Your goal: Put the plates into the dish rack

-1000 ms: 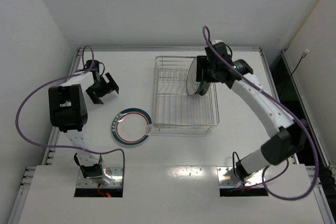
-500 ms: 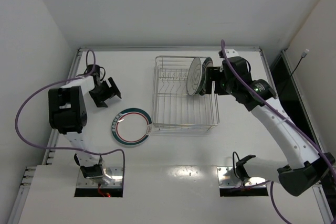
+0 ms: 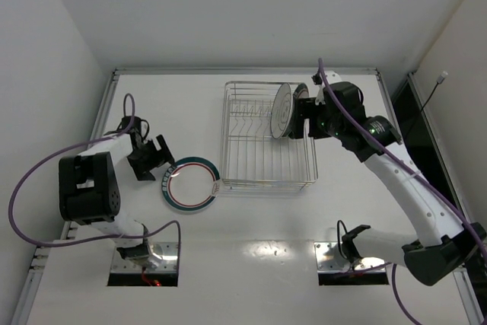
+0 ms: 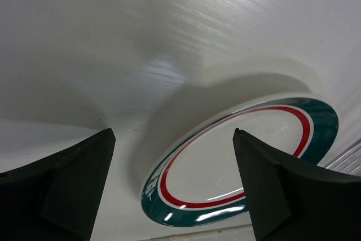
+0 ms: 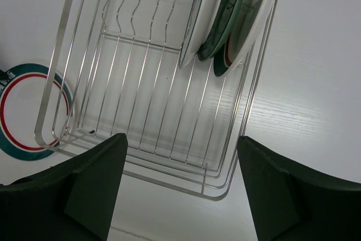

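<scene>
My left claw is spread wide with the green-rimmed plate flat on the table just ahead of it, so I should drop low and straddle its near rim squarely

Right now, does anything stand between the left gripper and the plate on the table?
Nothing visible does. The left gripper is open just beside the plate, at its left rim, with only table surface between them.
</scene>
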Tool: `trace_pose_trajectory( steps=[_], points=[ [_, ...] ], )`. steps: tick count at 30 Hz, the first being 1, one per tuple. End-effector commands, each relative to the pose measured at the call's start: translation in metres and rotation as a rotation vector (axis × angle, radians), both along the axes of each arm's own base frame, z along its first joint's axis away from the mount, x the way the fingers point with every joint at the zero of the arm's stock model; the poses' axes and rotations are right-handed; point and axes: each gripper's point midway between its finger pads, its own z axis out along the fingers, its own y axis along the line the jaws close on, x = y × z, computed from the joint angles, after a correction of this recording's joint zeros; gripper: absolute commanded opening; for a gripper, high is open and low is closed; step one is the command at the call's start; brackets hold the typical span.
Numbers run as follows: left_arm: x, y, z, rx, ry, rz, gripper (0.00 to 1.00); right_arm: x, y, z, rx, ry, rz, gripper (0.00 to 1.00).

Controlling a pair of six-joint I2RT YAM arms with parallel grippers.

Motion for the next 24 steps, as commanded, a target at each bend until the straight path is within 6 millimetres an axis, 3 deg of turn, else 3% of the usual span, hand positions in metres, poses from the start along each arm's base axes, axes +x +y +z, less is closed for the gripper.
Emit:
trace_pose_trajectory(
  steps=[1,5,8,12,13,14,21,24],
  points=[
    [0.002,-0.023,0.012,-0.05,-0.049,-0.064,0.84,0.003,0.004,0.024,0.023,-0.08,0.043,0.76],
    [-0.006,-0.042,0.008,-0.078,-0.021,-0.12,0.71,0.004,0.003,0.034,0.014,-0.101,0.055,0.77],
    [-0.01,-0.05,0.002,-0.081,-0.002,-0.148,0.55,0.002,0.002,0.032,0.01,-0.092,0.055,0.79],
    [-0.013,-0.057,-0.011,-0.084,0.034,-0.171,0.19,-0.002,-0.005,0.038,-0.012,-0.11,0.048,0.8],
    [-0.014,-0.057,-0.014,-0.085,0.045,-0.171,0.05,-0.005,-0.008,0.038,-0.027,-0.111,0.045,0.81],
    [-0.015,-0.057,-0.017,-0.086,0.056,-0.17,0.0,-0.004,-0.009,0.042,-0.032,-0.121,0.05,0.81],
    [-0.011,-0.055,-0.021,-0.075,0.05,-0.168,0.0,-0.009,-0.018,0.038,-0.075,-0.107,0.038,0.82],
    [-0.007,-0.045,-0.015,-0.067,0.029,-0.126,0.0,-0.01,-0.016,0.034,-0.056,-0.089,0.047,0.82]
  ],
)
